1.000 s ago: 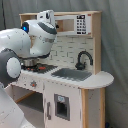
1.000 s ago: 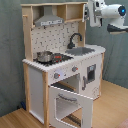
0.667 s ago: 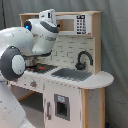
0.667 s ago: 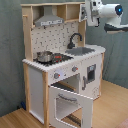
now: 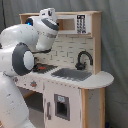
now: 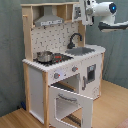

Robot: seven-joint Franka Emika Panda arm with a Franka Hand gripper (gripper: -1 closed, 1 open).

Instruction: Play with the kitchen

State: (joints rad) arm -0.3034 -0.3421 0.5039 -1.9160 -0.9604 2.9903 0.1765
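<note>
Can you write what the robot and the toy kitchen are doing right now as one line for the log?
arm: raised near kitchen top | oven door: open | pot: on stove | sink: nothing seen inside | contact: gripper pushing microwave door

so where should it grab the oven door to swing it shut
Grip the free right side edge of the oven door, coming from the front. In the second exterior view the door hangs open, hinged at its left side and swung outward, so that right edge is the exposed, thin part farthest from the hinge. Pushing sideways there probably needs the least effort.

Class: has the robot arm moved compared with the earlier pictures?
Yes. In the second exterior view, the arm's white head has shifted slightly leftward, toward the microwave.
</note>
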